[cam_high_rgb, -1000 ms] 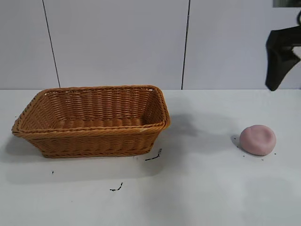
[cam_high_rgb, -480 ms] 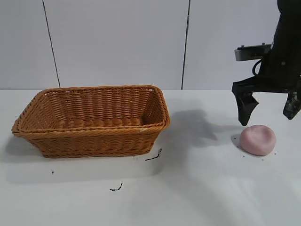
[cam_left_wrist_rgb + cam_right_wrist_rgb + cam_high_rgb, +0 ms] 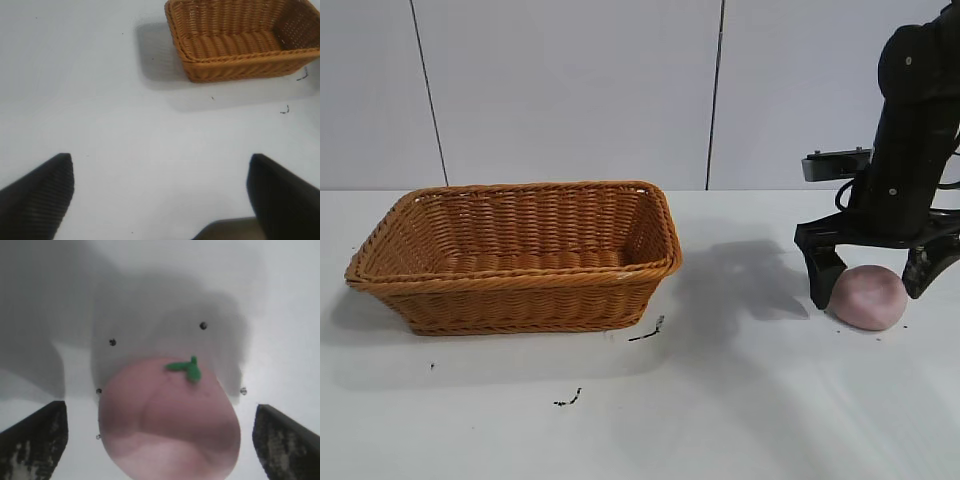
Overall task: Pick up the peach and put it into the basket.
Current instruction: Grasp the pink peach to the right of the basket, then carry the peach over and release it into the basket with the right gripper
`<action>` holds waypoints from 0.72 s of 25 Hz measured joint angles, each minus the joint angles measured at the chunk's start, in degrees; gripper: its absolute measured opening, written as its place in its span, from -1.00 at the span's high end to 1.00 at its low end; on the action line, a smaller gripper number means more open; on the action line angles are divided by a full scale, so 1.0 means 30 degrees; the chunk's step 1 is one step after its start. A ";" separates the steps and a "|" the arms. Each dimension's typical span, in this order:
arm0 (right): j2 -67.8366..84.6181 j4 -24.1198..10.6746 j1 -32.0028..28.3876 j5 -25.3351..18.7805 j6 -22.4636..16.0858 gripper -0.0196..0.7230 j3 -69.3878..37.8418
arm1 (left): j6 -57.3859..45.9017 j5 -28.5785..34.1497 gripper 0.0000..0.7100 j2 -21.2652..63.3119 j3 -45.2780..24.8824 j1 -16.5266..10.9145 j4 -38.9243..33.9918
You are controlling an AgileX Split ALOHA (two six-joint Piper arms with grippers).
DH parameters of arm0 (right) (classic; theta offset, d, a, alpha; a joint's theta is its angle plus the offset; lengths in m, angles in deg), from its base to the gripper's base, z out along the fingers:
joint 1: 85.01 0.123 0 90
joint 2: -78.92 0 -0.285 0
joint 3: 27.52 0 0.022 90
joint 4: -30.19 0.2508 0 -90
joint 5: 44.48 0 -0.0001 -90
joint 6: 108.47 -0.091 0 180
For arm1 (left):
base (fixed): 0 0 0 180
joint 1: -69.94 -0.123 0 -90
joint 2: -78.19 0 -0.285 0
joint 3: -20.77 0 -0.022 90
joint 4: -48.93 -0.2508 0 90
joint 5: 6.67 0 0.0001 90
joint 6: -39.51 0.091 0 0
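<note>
The pale pink peach [image 3: 867, 297] lies on the white table at the right; the right wrist view shows it [image 3: 167, 420] with a small green leaf on top. My right gripper [image 3: 872, 283] is open and lowered over it, one finger on each side, with gaps between the fingers [image 3: 35, 440] and the fruit. The orange-brown wicker basket [image 3: 380, 262] stands at the left, empty; it also shows in the left wrist view [image 3: 240, 60]. My left gripper [image 3: 160, 190] is open over bare table, away from the basket, and out of the exterior view.
Small dark marks lie on the table in front of the basket [image 3: 645, 333] and around the peach [image 3: 203, 325]. A grey panelled wall stands behind the table.
My right arm has come down from the upper right and lowered its open gripper around the peach. The peach and basket have not moved.
</note>
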 joint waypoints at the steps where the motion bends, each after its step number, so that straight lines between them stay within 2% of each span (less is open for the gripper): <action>1: 0.0181 -0.0230 0.0000 0.0000 0.0000 0.75 0.0000 | 0.0000 0.0000 -0.95 0.0000 0.0000 0.0000 0.0000; 6: 0.1778 -0.1052 0.0000 -0.0604 0.0000 0.87 0.0743 | 0.0000 0.0000 -0.95 0.0000 0.0000 0.0000 0.0000; 14: 0.3791 0.0552 0.0115 -0.4259 0.0767 0.88 0.5417 | 0.0000 0.0000 -0.95 0.0000 0.0000 0.0000 0.0000; 18: 0.3751 0.0716 0.1199 -0.4719 0.0924 0.88 0.7291 | 0.0000 0.0000 -0.95 0.0000 0.0000 0.0000 0.0000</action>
